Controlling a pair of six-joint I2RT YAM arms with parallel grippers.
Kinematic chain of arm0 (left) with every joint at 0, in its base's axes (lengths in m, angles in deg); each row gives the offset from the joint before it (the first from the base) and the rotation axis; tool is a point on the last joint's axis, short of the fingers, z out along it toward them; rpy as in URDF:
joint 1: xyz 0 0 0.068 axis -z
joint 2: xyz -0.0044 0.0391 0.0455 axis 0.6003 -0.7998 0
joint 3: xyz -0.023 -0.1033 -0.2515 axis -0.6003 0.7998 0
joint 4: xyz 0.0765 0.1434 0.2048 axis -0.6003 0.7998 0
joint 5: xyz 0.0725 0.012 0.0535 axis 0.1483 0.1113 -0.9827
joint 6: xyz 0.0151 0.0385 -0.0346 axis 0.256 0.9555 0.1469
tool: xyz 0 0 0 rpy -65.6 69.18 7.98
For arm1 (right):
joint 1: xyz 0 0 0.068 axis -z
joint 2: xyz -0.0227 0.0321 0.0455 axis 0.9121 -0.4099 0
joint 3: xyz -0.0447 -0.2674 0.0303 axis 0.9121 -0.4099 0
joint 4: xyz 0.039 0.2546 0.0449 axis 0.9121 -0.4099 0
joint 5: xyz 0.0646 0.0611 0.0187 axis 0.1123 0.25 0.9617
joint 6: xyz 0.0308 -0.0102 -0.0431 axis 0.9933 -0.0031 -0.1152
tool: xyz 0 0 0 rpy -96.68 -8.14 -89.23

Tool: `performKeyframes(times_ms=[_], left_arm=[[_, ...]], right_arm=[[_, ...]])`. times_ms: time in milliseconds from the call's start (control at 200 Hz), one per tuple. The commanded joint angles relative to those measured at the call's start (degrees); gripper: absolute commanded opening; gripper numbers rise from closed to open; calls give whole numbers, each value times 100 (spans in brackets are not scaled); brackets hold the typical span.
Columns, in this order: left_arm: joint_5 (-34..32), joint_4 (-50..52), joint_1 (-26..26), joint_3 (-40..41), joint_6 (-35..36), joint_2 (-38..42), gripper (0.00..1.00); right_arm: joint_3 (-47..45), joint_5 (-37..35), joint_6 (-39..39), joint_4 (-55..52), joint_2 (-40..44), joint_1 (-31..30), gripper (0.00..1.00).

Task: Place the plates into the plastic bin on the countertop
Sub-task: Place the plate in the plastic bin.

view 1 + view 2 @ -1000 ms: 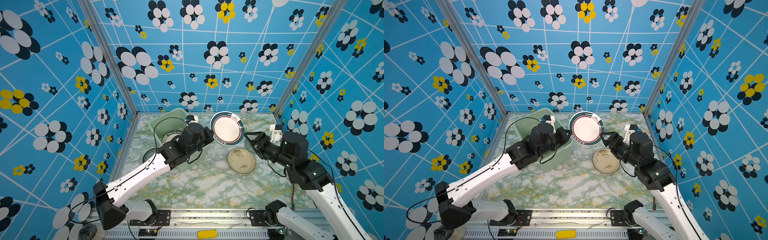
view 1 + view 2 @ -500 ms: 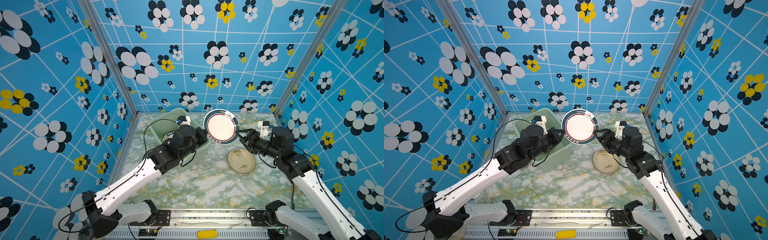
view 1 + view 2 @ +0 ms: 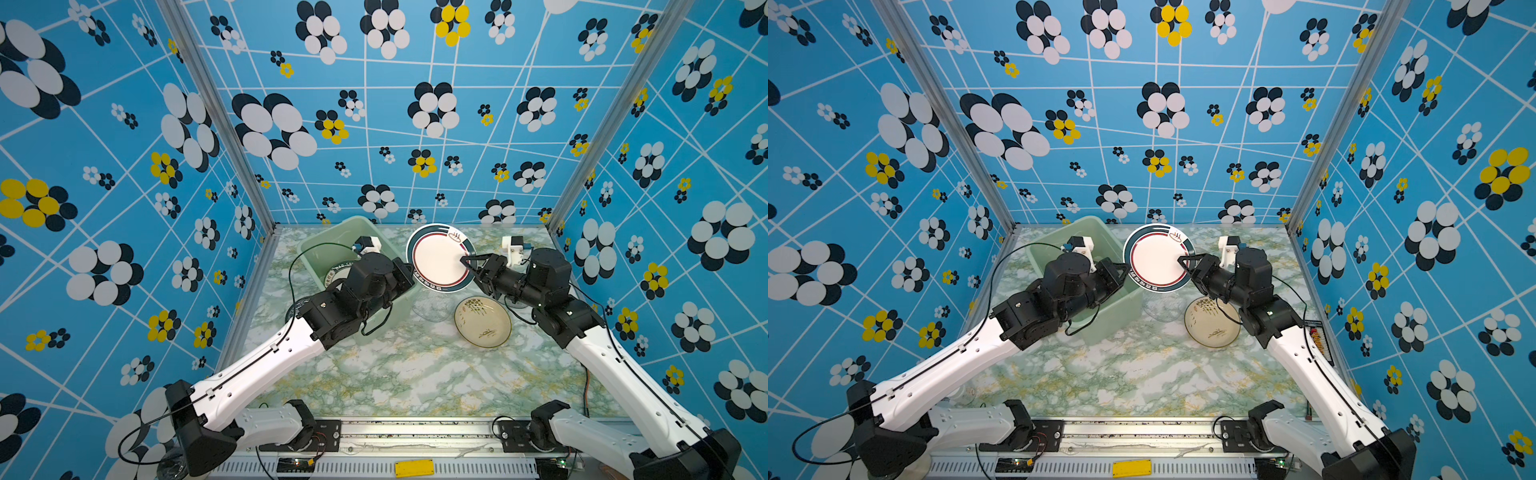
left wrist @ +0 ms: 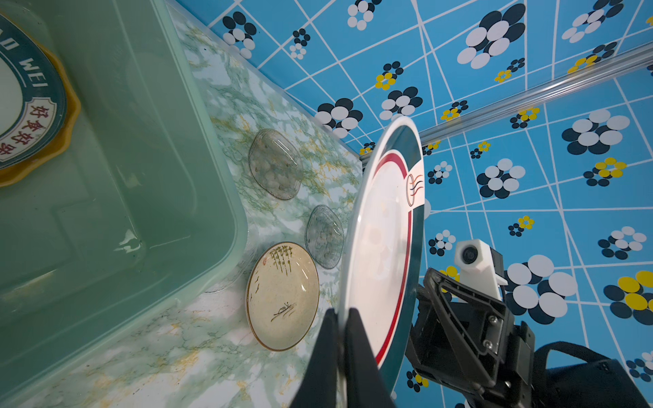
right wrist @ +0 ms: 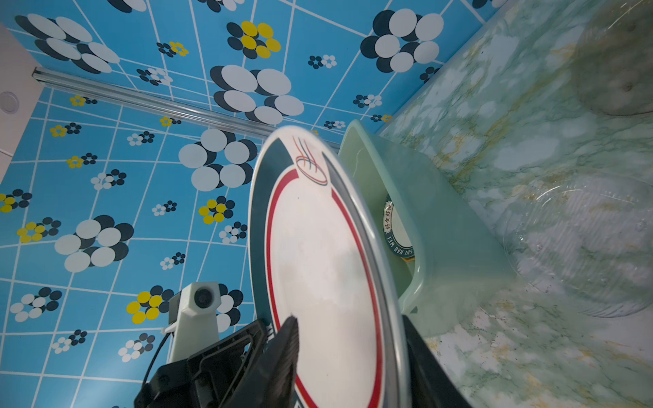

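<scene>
The left hand (image 4: pixel 340 318), pinched shut on the near edge of a round white plate with a dark teal rim and red ring (image 4: pixel 381 229), holds it in the air by a thin bite of glazed rim. The danger lies there: should that pinch slip, or let go before the right hand (image 3: pixel 469 266) has a sure hold, the plate would likely fall on the clear glass dish (image 3: pixel 430 305) and the cream round dish with dark brush marks (image 3: pixel 482 322). Both lie beneath it on the white desk marbled green and yellow (image 3: pixel 395 365). The right hand's jaws stand part open astride the opposite edge, one finger (image 5: pixel 289 339) over the white face and the other behind; whether they press it yet cannot be told. Two hands pulling against each other could also twist the plate loose, and a low swing could knock it on the wall of the pale mint-green rectangular plastic bin (image 3: pixel 328 235). In both top views the plate sits between the hands, at 3 o'clock from the left hand and 9 o'clock from the right. The bin lies at 9 o'clock from the left hand, already holding a lettered dark-rimmed plate (image 4: pixel 42 88) on a yellow scalloped one (image 4: pixel 70 134).
</scene>
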Motion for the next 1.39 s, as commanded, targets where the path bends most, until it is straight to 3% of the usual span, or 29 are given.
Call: performKeyframes(times_ms=[0, 345, 575, 700, 810, 840, 935, 1039, 1134, 1389], left_arm=[[-93, -201, -47, -30, -12, 117, 0], [37, -234, -37, -77, -62, -40, 0], [41, -129, -45, -187, -35, -82, 1], [-22, 3, -44, -250, 1, -56, 17], [-198, 214, -55, -292, 70, 79, 42], [-262, 272, -54, -300, 113, 127, 53], [-484, 572, -72, -286, 324, 394, 77], [-583, 989, -239, -246, 654, 741, 92], [-463, 1259, -532, -183, 1032, 1068, 100], [-135, 2041, -1514, -227, 2115, 1717, 99]], right_arm=[[92, 28, -187, 47, 142, 33, 48], [101, 366, -224, 223, 7, 45, 14], [194, 406, -347, 99, 37, 44, 0], [372, 244, -348, -187, 85, 45, 0], [629, 48, -362, -614, 127, 45, 0], [708, -3, -366, -723, 129, 47, 0], [988, -180, -377, -1094, 117, 51, 0], [1355, -294, -392, -1494, -11, 45, 0], [1701, -332, -439, -1793, -212, 49, 0], [2286, -431, -415, -2028, -839, 3, 0]])
